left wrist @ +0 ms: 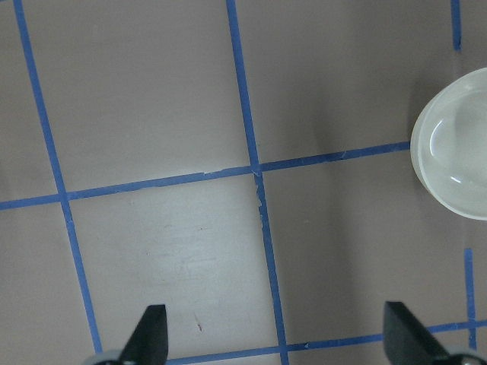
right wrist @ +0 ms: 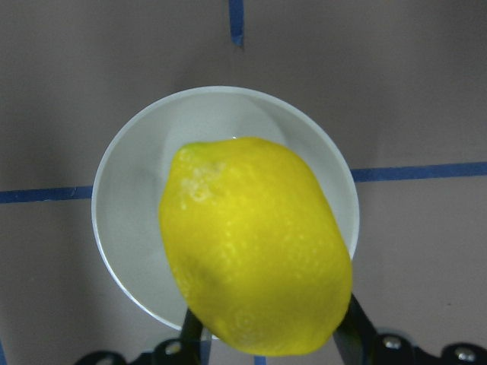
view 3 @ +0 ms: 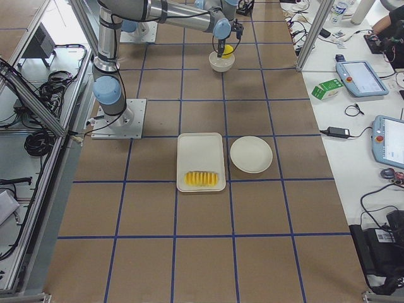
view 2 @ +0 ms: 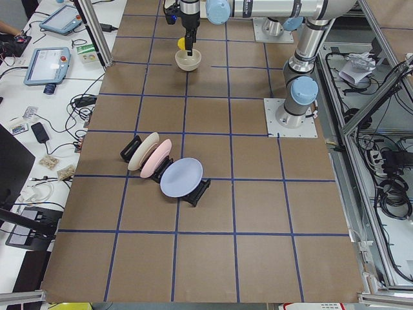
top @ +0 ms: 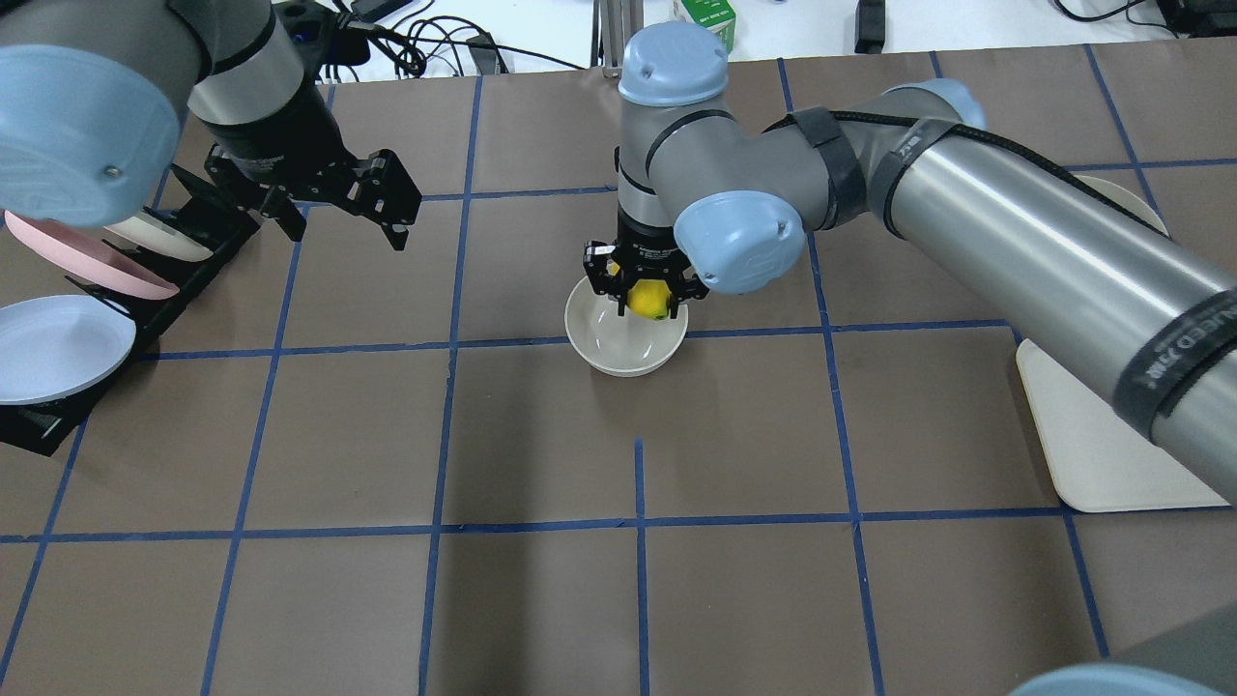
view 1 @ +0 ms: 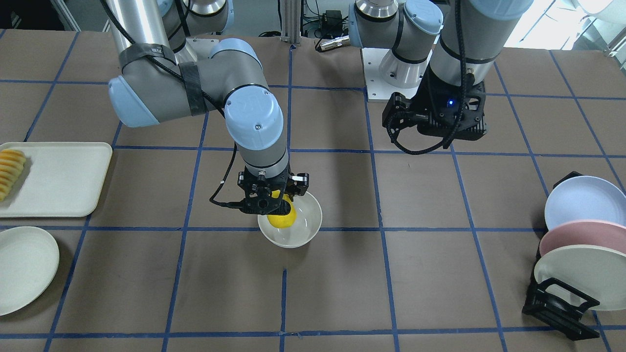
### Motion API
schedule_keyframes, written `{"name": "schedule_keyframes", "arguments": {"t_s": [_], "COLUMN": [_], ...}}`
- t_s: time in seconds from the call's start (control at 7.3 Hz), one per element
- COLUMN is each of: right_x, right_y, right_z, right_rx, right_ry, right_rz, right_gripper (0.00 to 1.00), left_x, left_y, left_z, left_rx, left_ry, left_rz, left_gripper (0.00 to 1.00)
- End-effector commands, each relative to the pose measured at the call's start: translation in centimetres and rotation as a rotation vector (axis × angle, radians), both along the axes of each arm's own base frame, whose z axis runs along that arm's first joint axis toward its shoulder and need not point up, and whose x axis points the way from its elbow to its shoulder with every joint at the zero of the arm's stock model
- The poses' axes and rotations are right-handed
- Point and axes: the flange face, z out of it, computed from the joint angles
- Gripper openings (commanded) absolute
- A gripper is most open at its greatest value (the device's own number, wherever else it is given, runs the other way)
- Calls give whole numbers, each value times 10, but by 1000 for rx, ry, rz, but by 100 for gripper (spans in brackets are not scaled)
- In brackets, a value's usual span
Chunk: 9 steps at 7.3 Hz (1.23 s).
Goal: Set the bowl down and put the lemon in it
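The off-white bowl point(view 1: 307, 222) stands upright on the brown table near the middle, also in the overhead view point(top: 618, 350). My right gripper point(view 1: 276, 208) is shut on the yellow lemon point(view 1: 282, 220) and holds it right over the bowl, a little above the rim. The right wrist view shows the lemon point(right wrist: 255, 243) in front of the bowl point(right wrist: 133, 205). My left gripper point(top: 343, 230) is open and empty, hanging above the table well to the side. Its wrist view shows the bowl's edge point(left wrist: 456, 152) at the right.
A black rack point(view 1: 557, 308) holds blue, pink and cream plates point(view 1: 582, 244) at the robot's left. A cream tray point(view 1: 63, 176) with sliced orange-yellow food point(view 1: 10, 171) and a flat cream plate point(view 1: 22, 269) lie at the robot's right.
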Motion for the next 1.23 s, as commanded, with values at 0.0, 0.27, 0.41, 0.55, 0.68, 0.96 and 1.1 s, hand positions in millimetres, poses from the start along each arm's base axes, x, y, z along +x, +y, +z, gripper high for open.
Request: {"name": "schedule_keyframes", "arguments": {"t_s": [0.0,0.27,0.41,0.55,0.68,0.96,1.1], "right_x": [12,25,25,24,22,-12,-53], "right_y": [-5,-2,-2,-2,0,10,7], "right_z": [-28,-46,-43,-38,-28,24,60], "right_rx": [4,7,-2,-7,-15,18,-14], "right_ry": [2,7,13,14,13,39,74], "right_rz": [-34,-14,-15,-16,-16,-42,-82], "right_gripper": [2,81,100,100,100,100,100], "left_x": [-2,-2,-6,0,-3,-2,2], "left_y": [6,8,9,7,12,13,8], "left_z": [18,13,19,19,22,26,20], "left_rx": [7,18,6,7,1,-16,-18], "left_ry": [-1,5,54,73,62,57,58], "left_rz": [8,19,34,36,31,31,38], "left_gripper": [100,100,100,100,100,100,100]}}
